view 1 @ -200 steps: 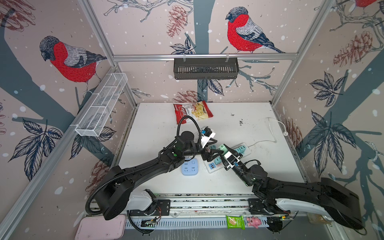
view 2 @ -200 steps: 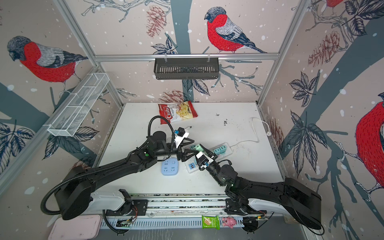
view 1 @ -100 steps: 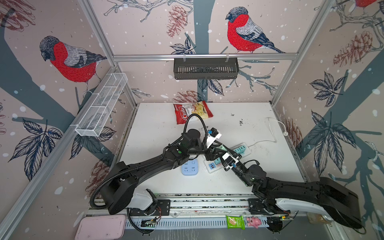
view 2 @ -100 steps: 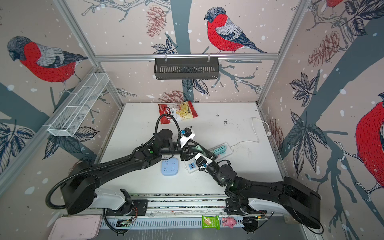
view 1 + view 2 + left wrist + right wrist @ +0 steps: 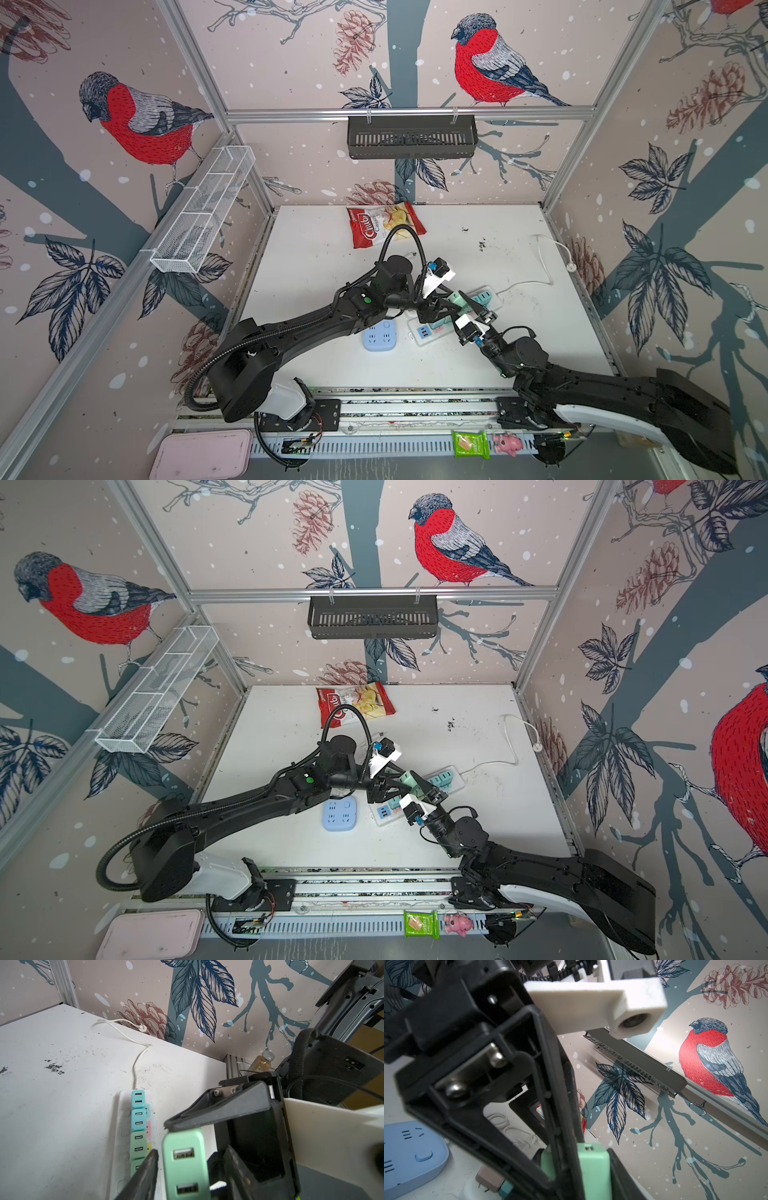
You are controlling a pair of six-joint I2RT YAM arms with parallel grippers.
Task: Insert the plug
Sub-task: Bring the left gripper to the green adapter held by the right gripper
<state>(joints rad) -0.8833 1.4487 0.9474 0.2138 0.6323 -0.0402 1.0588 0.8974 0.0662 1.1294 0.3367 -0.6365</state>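
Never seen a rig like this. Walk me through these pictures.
Two black robot arms work on a white table. Two pictures look down from above; the other two come from cameras on the arms' wrists. On the table lie a power strip, a blue socket block and a snack bag. The right gripper is shut on a mint-green plug close to the strip. The left gripper stands open, its jaws on either side of the same plug.

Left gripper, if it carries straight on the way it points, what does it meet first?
The left gripper would likely meet the green plug first; it sits between the open fingers, held by the right gripper. Depth is hard to judge.
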